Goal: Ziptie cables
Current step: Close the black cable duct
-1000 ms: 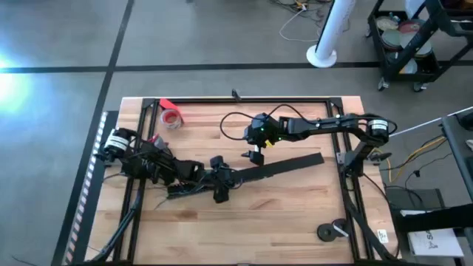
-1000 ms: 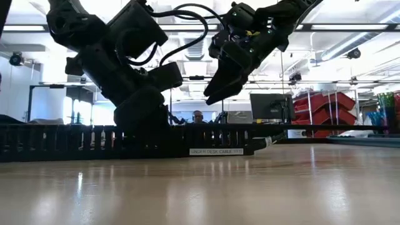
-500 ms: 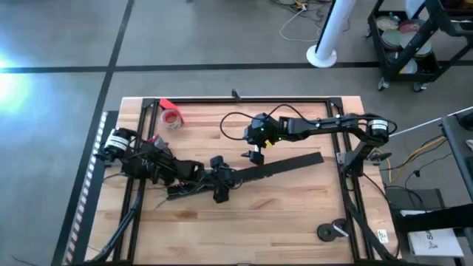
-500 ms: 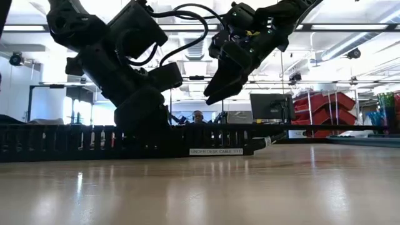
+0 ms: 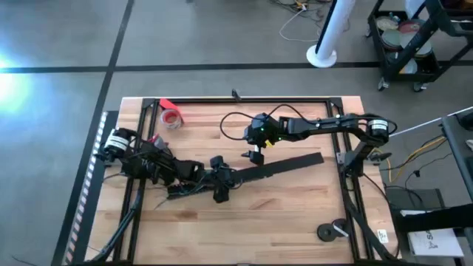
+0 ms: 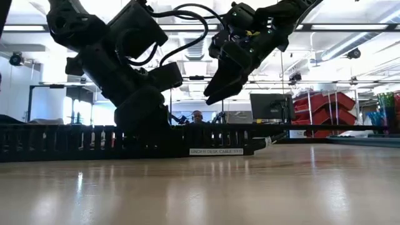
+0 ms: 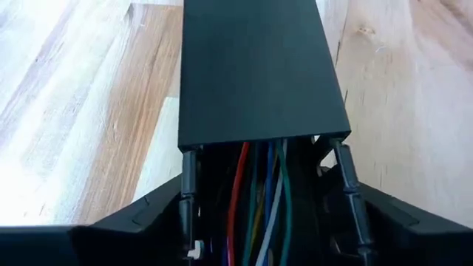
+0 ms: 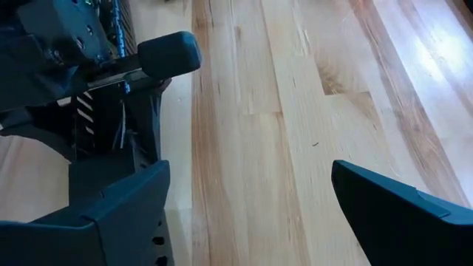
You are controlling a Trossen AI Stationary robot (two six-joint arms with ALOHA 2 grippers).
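My left pincer [image 5: 220, 186] sits mid-bench on the long black slotted cable duct [image 5: 284, 165], grip state unclear. The coloured cables [image 7: 259, 199] run inside the duct under its lid. My right pincer [image 5: 253, 156] hangs spread above bare wood behind the duct.

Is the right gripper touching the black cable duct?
Apart. In the low view the right gripper hangs in the air, with open space between its tips and the duct below.

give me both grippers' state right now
Left gripper: down on the black cable duct; grip cannot be told.
Right gripper: open, empty, above the table.
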